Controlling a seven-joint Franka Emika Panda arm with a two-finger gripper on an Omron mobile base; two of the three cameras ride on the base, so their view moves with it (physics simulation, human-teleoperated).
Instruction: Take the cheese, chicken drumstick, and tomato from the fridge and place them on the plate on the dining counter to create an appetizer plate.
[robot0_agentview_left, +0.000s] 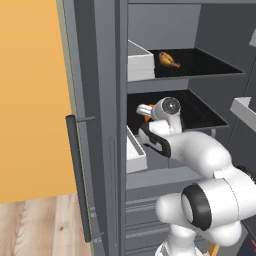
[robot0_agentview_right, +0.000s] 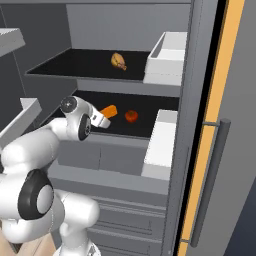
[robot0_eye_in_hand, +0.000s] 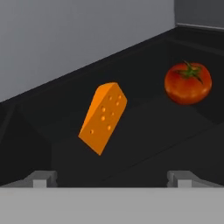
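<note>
The fridge (robot0_agentview_left: 100, 100) stands open. On its middle black shelf an orange cheese (robot0_eye_in_hand: 104, 117) wedge lies with a red tomato (robot0_eye_in_hand: 188, 83) to its right. My gripper (robot0_eye_in_hand: 113, 179) is open just short of the cheese, the wedge sitting ahead between the two fingertips (robot0_eye_in_hand: 41, 178), untouched. From the right base view the gripper (robot0_agentview_right: 103, 119) reaches into the shelf beside the cheese (robot0_agentview_right: 110, 110) and tomato (robot0_agentview_right: 131, 116). The chicken drumstick (robot0_agentview_right: 118, 61) rests on the shelf above, also seen as drumstick (robot0_agentview_left: 169, 59). The plate and dining counter are out of view.
White door bins (robot0_agentview_right: 167, 57) (robot0_agentview_right: 160, 145) flank the shelves on the open door side. A long dark bar handle (robot0_agentview_left: 77, 175) runs down the door edge. The upper shelf's front edge (robot0_agentview_right: 100, 82) hangs close over my hand. Grey drawers (robot0_agentview_right: 115, 157) sit below.
</note>
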